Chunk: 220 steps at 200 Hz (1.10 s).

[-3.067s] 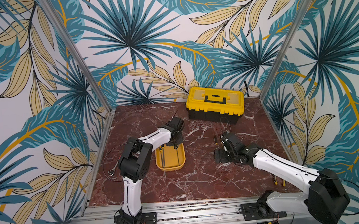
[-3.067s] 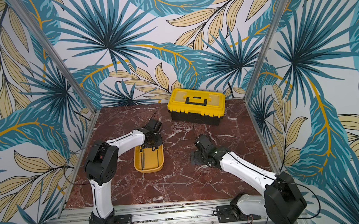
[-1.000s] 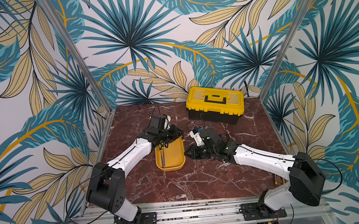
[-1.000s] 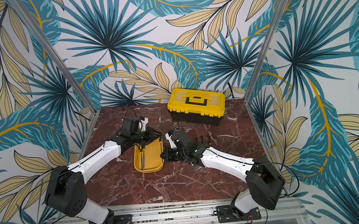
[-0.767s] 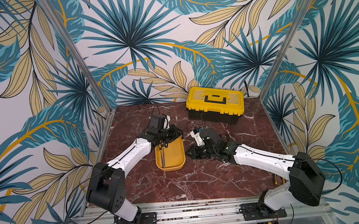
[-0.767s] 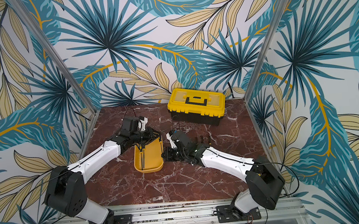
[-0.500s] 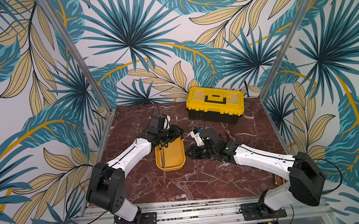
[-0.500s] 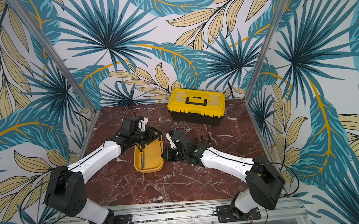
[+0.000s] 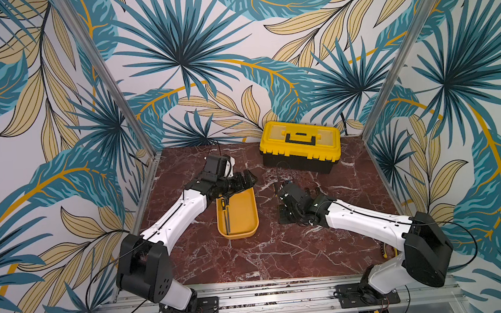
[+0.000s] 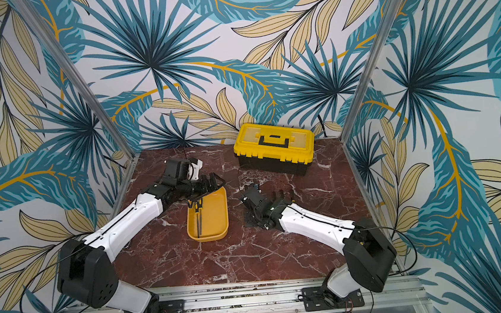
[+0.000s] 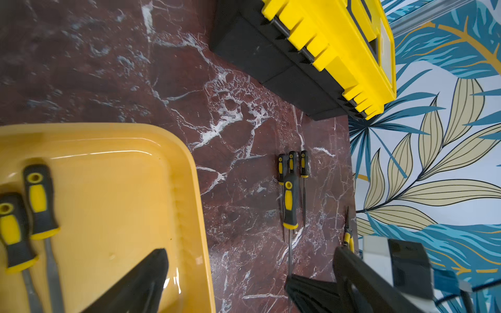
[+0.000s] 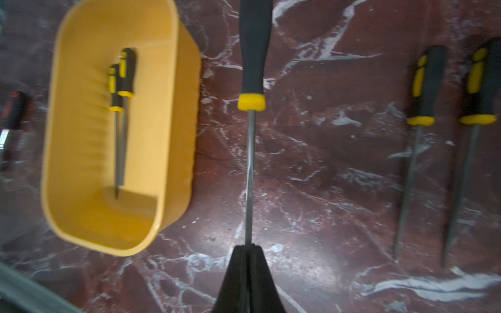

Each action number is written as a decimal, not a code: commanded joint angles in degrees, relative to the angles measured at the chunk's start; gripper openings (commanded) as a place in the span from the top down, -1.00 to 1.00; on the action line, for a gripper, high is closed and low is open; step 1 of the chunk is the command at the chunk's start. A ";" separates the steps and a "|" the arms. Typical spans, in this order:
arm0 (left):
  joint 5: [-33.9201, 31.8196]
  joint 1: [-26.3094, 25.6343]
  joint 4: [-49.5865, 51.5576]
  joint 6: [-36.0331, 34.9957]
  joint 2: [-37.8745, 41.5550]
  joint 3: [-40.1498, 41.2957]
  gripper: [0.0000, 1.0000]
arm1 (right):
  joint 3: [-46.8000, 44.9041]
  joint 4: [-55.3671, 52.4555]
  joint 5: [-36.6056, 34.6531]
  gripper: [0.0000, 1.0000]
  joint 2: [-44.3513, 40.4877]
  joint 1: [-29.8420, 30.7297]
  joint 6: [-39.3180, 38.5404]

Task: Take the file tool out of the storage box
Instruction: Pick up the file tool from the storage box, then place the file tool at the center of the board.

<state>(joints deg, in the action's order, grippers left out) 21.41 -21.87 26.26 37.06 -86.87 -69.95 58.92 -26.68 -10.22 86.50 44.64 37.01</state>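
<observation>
File (image 12: 250, 151) out of the box (image 12: 179, 135), held over the table (image 12: 325, 195) beside the box's right wall; right gripper (image 12: 246, 248) clamped on its shaft. Two files (image 12: 120, 103) lie inside by the left wall. Left gripper (image 9: 246, 179) above the far end, fingers apart.

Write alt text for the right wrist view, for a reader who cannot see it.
The right tool is shut on the metal shaft of a black-handled file with a yellow collar, over a dark red marble table. Beside it stands a yellow box holding two similar files; on its other side two more files lie on the table.
</observation>
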 commanded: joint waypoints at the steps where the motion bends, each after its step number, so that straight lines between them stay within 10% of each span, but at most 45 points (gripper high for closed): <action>1: -5.08 0.33 7.06 -5.48 3.00 -1.87 -1.00 | -0.01 -5.32 -7.68 1.00 3.39 -0.49 -3.24; 220: -9.68 0.30 10.93 -6.75 7.33 3.25 -1.00 | -1.85 -1.46 -6.24 1.00 15.17 -8.48 -6.53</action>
<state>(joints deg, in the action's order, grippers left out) 12.62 -21.87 35.94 31.29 -80.60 -66.85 58.13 -29.47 -17.23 100.14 36.45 31.16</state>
